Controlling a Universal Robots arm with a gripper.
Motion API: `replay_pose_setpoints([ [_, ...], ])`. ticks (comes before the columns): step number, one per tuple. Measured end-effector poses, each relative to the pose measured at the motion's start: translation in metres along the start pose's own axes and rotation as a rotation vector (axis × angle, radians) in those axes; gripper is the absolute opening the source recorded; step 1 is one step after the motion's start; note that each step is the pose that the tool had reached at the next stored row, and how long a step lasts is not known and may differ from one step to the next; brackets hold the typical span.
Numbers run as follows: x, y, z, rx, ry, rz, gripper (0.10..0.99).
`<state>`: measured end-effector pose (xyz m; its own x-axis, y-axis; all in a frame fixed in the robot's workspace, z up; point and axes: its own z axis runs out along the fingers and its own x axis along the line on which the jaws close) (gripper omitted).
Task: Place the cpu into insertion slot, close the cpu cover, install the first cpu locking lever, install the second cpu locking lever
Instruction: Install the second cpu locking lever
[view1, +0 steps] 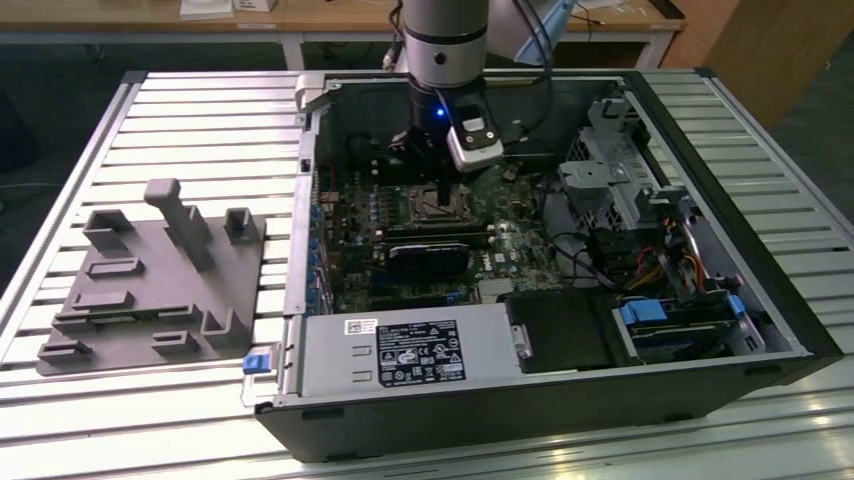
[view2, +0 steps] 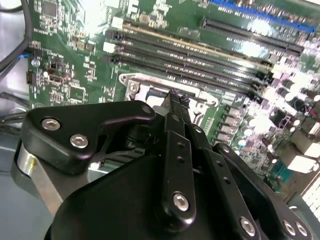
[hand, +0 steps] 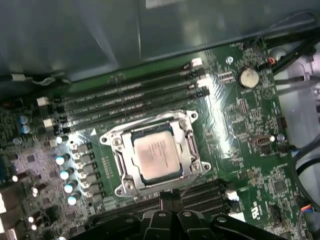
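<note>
The cpu (hand: 157, 157), a flat silver-grey square, lies in the insertion slot (hand: 150, 122) on the green motherboard. The cpu cover (hand: 186, 152), a silvery frame, lies flat around it. A thin metal lever (hand: 193, 140) runs along one side of the cover; I cannot tell whether it is latched. My gripper (hand: 170, 196) hovers at the socket's edge with its black fingers (view2: 172, 120) pressed together and nothing visible between them. In the exterior view the gripper (view1: 427, 178) hangs inside the open case just above the socket (view1: 434, 203).
Long black memory slots (hand: 125, 100) flank the socket. A black card (view1: 427, 255) lies near it, a power supply (view1: 400, 355) in front, and a drive cage with cables (view1: 627, 190) at the exterior view's right. A grey fixture plate (view1: 147, 290) sits on the table.
</note>
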<state>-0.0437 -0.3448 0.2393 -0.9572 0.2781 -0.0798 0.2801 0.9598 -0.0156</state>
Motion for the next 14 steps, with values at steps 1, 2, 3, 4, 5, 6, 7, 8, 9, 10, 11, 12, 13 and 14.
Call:
replay_pose_setpoints([
  [1,-0.0004,-0.0015,0.0003,-0.001,0.0002,0.000,0.106],
  [2,-0.0007,-0.0024,0.0007,-0.001,0.0002,0.000,0.106],
  [3,-0.0009,-0.0033,0.0011,-0.001,0.0004,0.000,0.106],
  [4,-0.0012,-0.0045,0.0015,-0.002,0.0007,0.000,0.106],
  [5,-0.0015,-0.0056,0.0019,-0.004,0.0011,0.000,0.106],
  [6,-0.0018,-0.0067,0.0024,-0.006,0.0016,0.000,0.106],
  [7,-0.0021,-0.0078,0.0029,-0.009,0.0025,0.001,0.106],
  [8,-0.0023,-0.0089,0.0034,-0.013,0.0038,0.001,0.106],
  [9,-0.0025,-0.0101,0.0039,-0.019,0.0054,0.001,0.106],
  [10,-0.0027,-0.0113,0.0043,-0.025,0.0073,0.002,0.106],
  [11,-0.0029,-0.0125,0.0048,-0.032,0.0093,0.002,0.106],
  [12,-0.0028,-0.0138,0.0053,-0.039,0.0114,0.003,0.106],
  [13,-0.0027,-0.0149,0.0057,-0.045,0.0132,0.003,0.106],
  [14,-0.0024,-0.0159,0.0062,-0.049,0.0142,0.003,0.106],
])
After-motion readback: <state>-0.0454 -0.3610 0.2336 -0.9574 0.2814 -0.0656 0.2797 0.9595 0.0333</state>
